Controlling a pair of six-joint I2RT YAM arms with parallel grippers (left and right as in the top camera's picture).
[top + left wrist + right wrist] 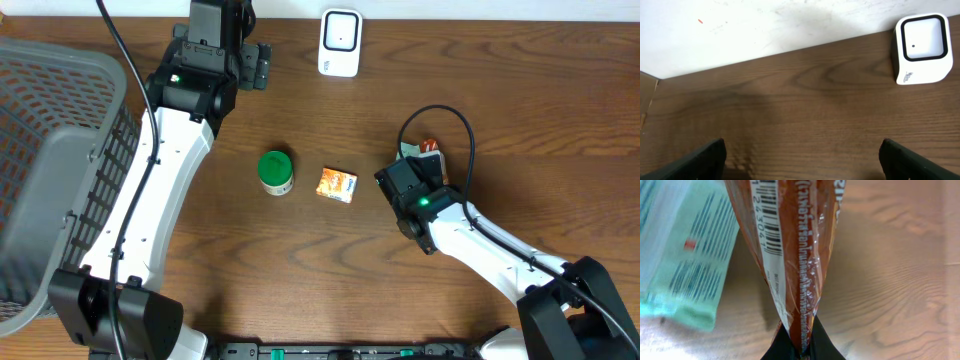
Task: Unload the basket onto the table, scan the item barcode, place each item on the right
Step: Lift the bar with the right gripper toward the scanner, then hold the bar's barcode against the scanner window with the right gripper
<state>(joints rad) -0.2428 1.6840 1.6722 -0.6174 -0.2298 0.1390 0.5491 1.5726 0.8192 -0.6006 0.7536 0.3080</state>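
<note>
Overhead view, left edge: grey basket (45, 150). Upper left of centre: left gripper (258, 65), fingers (705, 157) spread wide apart, nothing between them, above bare wooden table (805, 100). Centre: green-lidded jar (275, 172) standing upright, small orange box (337, 184) just beside it on the right, not touching. Top centre: white scanner (340, 42), well apart from both. Right of centre: right gripper (801, 347), jaws pressed together on the lower edge of the orange packet (790, 255). Its barcode (771, 225) shows in the right wrist view. A pale green packet (685, 255) lies at that frame's left.
</note>
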